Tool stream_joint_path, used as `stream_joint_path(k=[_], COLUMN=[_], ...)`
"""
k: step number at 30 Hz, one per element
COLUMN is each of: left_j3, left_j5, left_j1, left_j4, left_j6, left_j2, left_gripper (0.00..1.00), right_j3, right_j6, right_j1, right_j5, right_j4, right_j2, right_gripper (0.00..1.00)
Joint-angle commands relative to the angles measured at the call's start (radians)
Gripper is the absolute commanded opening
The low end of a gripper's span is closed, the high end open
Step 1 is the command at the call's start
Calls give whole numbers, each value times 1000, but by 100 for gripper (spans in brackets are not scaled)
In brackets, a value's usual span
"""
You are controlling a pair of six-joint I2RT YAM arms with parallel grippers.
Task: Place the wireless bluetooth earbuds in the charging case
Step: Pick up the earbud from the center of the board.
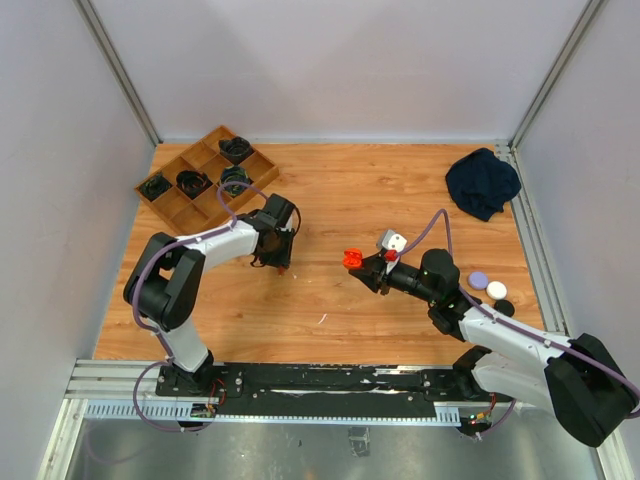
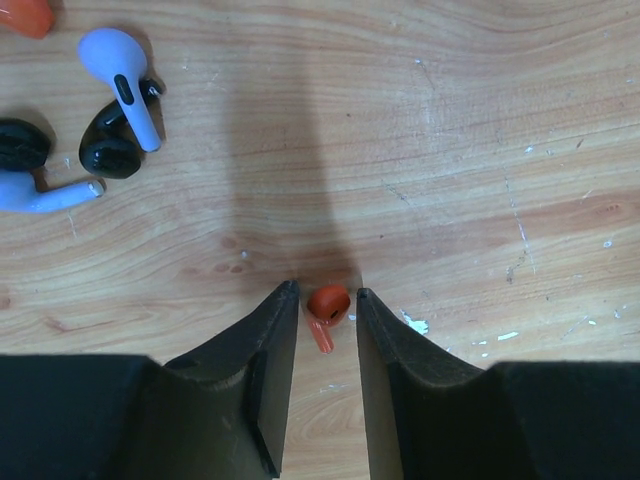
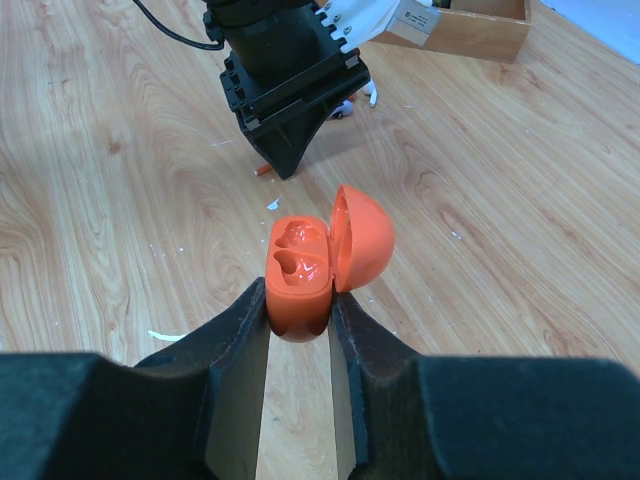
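Nearest on the light wooden desk [image 1: 400, 320], beside my right arm, three small coin-like round cases lie close together in a short row. There is a black one [image 1: 504, 307], a white one [image 1: 496, 289] and a lavender one [image 1: 478, 279].

Further in, near the middle of the desk, my right gripper [image 3: 298, 300] is clamped on the glossy orange rounded plastic charging case [image 3: 298, 265]. One finger presses each side of its lower half, and the case is held above the wood. Its domed lid [image 3: 362, 238] stands hinged open to the right, and the two moulded wells inside are bare.

To the left of that, my left gripper [image 2: 328, 290] points down at the desk with its jaws narrowly apart. A small red-orange plastic earbud [image 2: 328, 304] lies on the wood between the fingertips, with a thin sliver of desk showing on each side of it.

Past those fingertips lies a loose cluster of other earbuds. A pale lavender-white stemmed earbud [image 2: 122, 75] rests across a black earbud [image 2: 108, 150]. A second black earbud [image 2: 20, 145] touches another pale stemmed earbud [image 2: 45, 195]. The edge of one more red-orange piece [image 2: 25, 15] shows at the corner of the left wrist view.

At the far left sits a wooden compartment tray [image 1: 190, 205] with dark coiled items [image 1: 235, 148] in several cells. At the far right lies a crumpled dark navy cloth [image 1: 483, 182].
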Motion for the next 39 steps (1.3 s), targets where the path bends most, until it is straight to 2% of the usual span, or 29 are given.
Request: stream_joint_path(k=[1,13,29,39], left_j3=[20,54,35,32], left_j5=[-4,-80,-105,-139], left_j1=[-13,-54,-79,-112], left_j4=[-33,-101,-117,-69], left_j6=[9,15,12,7], left_j2=[26,74,86,-54], left_gripper=[35,36,22,19], right_j3=[3,4,16,43], right_j6=[5,7,2,5], right_j1=[-13,-13,-13,-13], right_j5=[7,6,12,-24], right_j4=[8,3,-14,6], right_j2=[-20,-33,-42,-28], right_gripper=[9,10,9,10])
